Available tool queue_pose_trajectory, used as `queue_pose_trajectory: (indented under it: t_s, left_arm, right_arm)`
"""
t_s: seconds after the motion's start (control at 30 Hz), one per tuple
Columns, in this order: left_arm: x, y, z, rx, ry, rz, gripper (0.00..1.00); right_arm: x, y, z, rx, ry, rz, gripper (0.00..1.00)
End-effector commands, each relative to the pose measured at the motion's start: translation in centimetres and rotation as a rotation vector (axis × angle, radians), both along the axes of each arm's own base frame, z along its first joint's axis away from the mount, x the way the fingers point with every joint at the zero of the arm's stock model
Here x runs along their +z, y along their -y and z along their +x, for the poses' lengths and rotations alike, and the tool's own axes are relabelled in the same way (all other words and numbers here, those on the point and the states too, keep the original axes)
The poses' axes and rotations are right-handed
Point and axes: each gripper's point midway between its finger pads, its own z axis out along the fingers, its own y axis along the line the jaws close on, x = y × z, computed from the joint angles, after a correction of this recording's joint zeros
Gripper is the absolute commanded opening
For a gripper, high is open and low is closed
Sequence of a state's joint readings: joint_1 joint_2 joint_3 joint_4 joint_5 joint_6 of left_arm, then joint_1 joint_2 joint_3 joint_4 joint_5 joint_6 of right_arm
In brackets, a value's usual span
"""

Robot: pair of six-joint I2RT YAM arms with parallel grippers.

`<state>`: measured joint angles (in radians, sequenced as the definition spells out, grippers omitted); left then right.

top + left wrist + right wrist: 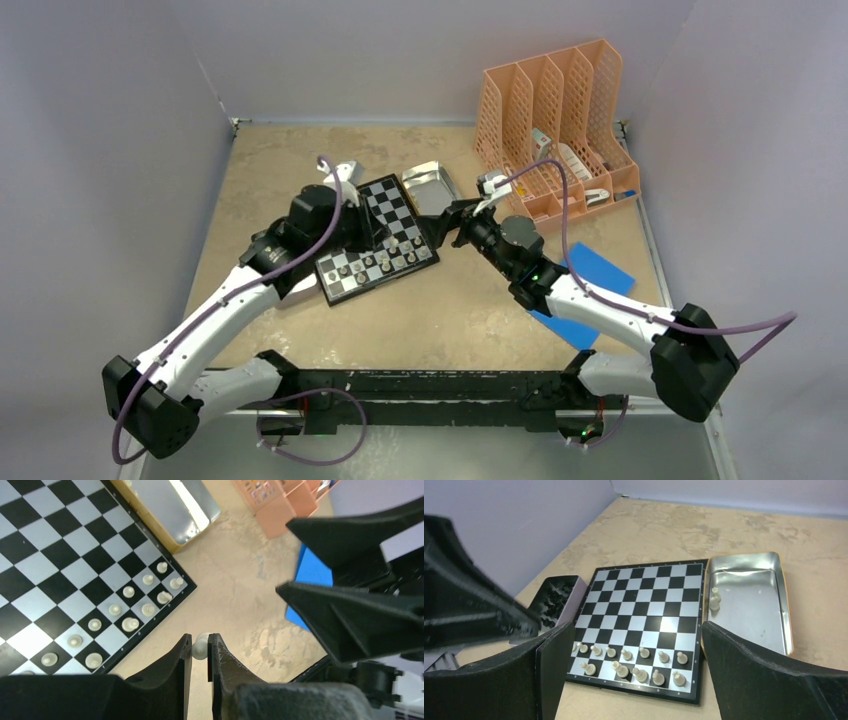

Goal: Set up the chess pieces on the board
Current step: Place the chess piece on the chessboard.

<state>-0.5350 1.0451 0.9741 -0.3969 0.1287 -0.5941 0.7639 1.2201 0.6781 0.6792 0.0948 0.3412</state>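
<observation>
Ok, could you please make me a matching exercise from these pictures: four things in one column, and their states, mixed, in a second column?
Things
1. left gripper
2. right gripper
3. black pieces
4. metal tray

States
A. holds a couple of pale pieces
B. open, nothing between the fingers
C. shut on a pale piece
D. heaped in the box beside the board

Pairs: 1-C, 2-B, 3-D, 4-A

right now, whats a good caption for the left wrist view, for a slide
Close-up: left gripper pinches a pale chess piece high above the board, where other pale pieces already stand.
</observation>
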Motion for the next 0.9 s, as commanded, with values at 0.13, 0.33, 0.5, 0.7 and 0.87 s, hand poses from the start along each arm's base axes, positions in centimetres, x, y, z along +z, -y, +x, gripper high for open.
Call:
queue_pose_trajectory:
  t_s: [0.13, 0.33, 0.5, 0.7, 0.87]
  left_arm:
    - [-4.8, 0.0, -0.6, 0.102, -0.018, 0.203, 0.04]
    - [-8.1, -1.5, -0.7, 0.185, -0.02, 0.292, 0.03]
    - [-11.4, -2.2, -0.9, 0.223, -0.068, 0.342, 0.03]
    - [-13.6, -3.2, -0.5, 0.268, -0.065, 0.392, 0.03]
    - [-14.4, -3.2, 0.3, 0.278, -0.05, 0.422, 0.03]
  right_arm:
    - [0.9, 2.0, 1.9, -0.119, -0.026, 0.056, 0.99]
    - [0.7, 3.4, 2.3, -0.152, -0.035, 0.075, 0.99]
    - [0.6, 3.4, 2.5, -0.153, -0.037, 0.078, 0.99]
    - [0.2, 3.3, 2.6, -0.148, -0.042, 0.064, 0.99]
    - [0.2, 3.3, 2.6, -0.152, -0.038, 0.062, 0.99]
